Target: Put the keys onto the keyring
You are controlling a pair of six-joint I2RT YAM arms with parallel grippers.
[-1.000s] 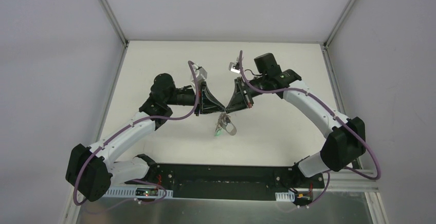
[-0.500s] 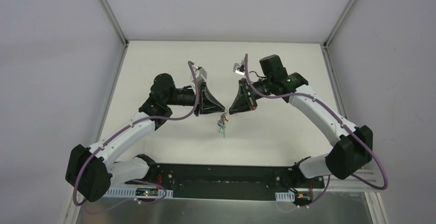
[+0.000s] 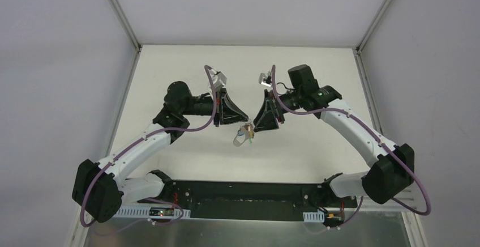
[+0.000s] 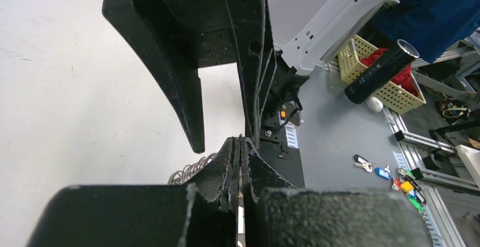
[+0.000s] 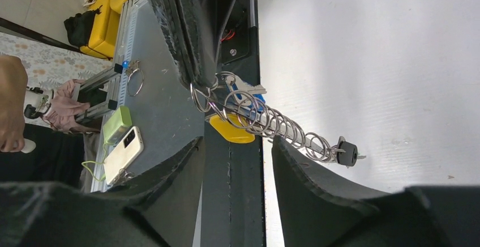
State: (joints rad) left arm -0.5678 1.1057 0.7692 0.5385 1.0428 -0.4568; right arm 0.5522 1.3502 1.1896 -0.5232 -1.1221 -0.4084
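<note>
The keyring [image 5: 271,123] is a silver wire coil, stretched out and hanging above the table. On it are a yellow-headed key [image 5: 232,131], a blue one [image 5: 244,92] and a black-headed one [image 5: 346,153]. My left gripper [image 3: 245,123] is shut on the coil's end, and in the left wrist view a thin silver strip [image 4: 240,213] shows between its pressed pads [image 4: 240,142]. My right gripper [image 5: 236,142] stands open just beside the coil, with its fingers [image 5: 300,173] apart from the coil. From above, the keyring [image 3: 243,137] dangles between both grippers.
Both arms meet over the middle of the white table [image 3: 187,60]. The black base rail [image 3: 238,193] runs along the near edge. Off the table lie spare keys [image 4: 363,162], a yellow basket [image 4: 390,82], a phone [image 5: 121,153] and a loose ring [image 5: 135,81].
My right gripper has opened beside the keyring, and its arm has shifted slightly right. The key cluster swung under the left gripper, which stayed shut.
</note>
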